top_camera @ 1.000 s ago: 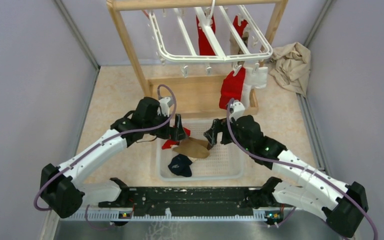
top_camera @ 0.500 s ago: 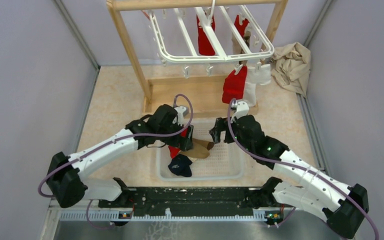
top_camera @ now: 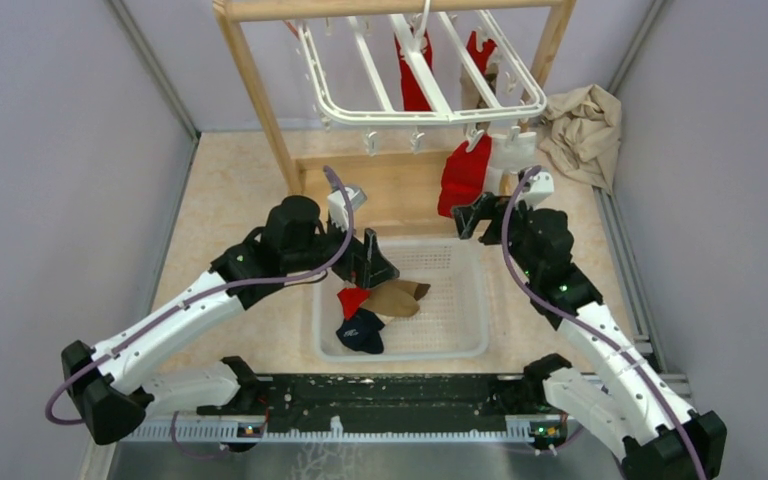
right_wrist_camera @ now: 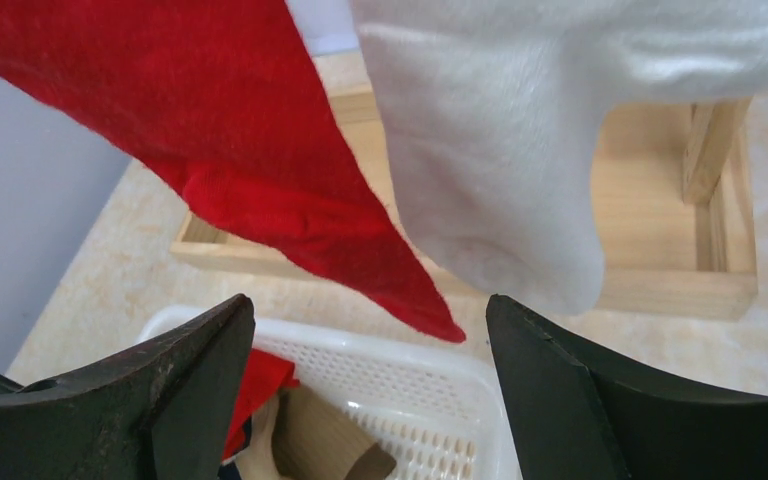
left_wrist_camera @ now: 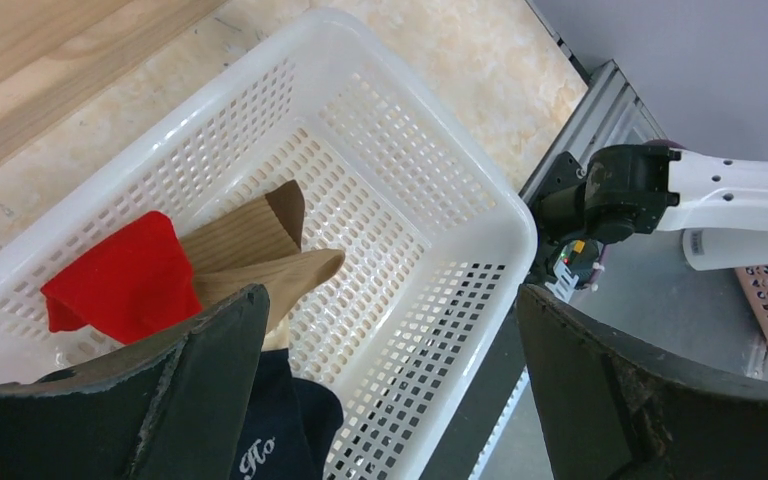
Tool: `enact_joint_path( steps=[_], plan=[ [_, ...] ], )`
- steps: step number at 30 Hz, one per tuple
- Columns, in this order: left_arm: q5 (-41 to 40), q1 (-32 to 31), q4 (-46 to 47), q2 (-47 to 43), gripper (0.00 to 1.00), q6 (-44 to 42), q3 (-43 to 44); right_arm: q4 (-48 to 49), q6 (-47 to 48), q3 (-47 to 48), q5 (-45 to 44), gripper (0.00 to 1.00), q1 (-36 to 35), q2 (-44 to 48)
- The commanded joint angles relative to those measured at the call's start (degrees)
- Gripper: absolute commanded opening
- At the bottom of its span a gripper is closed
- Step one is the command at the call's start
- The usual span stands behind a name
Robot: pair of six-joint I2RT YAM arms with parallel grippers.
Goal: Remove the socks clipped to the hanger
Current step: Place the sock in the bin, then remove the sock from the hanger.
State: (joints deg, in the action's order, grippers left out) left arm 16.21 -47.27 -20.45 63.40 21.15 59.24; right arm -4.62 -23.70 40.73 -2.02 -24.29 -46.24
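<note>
We see the hanger point(top_camera: 428, 75) hung inside the wooden frame point(top_camera: 258, 95) at 12 o'clock on the worktop point(top_camera: 230, 200); its crossbars run from 5 toward 11 o'clock and its near rim lies roughly 9 to 3; its far end and the top of its hook are cut off by the upper edge of the top view, so we cannot tell which side is the longer.

At its near right corner a hanging red sock point(top_camera: 463, 175) is clipped, its long axis dropping toward 7 o'clock in the top view; in the right wrist view it tapers to a point at 5 o'clock. Just beside it, on the 3 o'clock side, hangs a cream sock point(top_camera: 513, 152) with its rounded end down; the clips of both are out of the wrist view. Two more red socks point(top_camera: 412, 88) hang farther back, partly hidden by the bars.

The right fingers point(right_wrist_camera: 180, 380) are spread apart below these two socks and grip nothing; whether they touch the fabric we cannot tell.

The left fingers point(left_wrist_camera: 190, 390) are spread wide and bare above the white basket point(top_camera: 420, 353) at 6 o'clock; in it lie a loose red sock point(top_camera: 352, 298), a tan sock point(top_camera: 395, 298) with its long axis about 9 to 3, and a navy sock point(top_camera: 362, 333) half hidden behind a finger in the left wrist view, its lettering partly readable.

A beige cloth point(top_camera: 582, 125) lies crumpled at 2 o'clock.
</note>
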Motion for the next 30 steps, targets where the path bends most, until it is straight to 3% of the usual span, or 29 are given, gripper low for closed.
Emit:
enact_joint_path(
  steps=[1,11,19,22,30],
  plan=[
    [2.20,-0.11,3.34,-1.32,0.99,1.90,-3.40,16.53,1.26,-2.09,9.40,0.86,4.47,-0.96],
    [4.38,-0.11,6.40,-2.89,0.99,4.61,-7.13,35.22,-3.55,-4.44,19.36,0.84,9.00,-8.62],
    [5.28,-0.11,7.27,-2.46,0.99,5.18,-7.36,38.37,-2.63,-4.21,20.68,0.80,9.08,-10.94],
    [5.71,-0.11,8.08,-2.11,0.99,5.56,-7.76,39.76,-2.21,-4.97,21.67,0.73,9.09,-11.27],
    [6.53,-0.13,8.47,-1.07,0.99,6.09,-6.64,43.80,-3.55,-7.03,23.93,0.40,9.09,-10.90]
  ],
)
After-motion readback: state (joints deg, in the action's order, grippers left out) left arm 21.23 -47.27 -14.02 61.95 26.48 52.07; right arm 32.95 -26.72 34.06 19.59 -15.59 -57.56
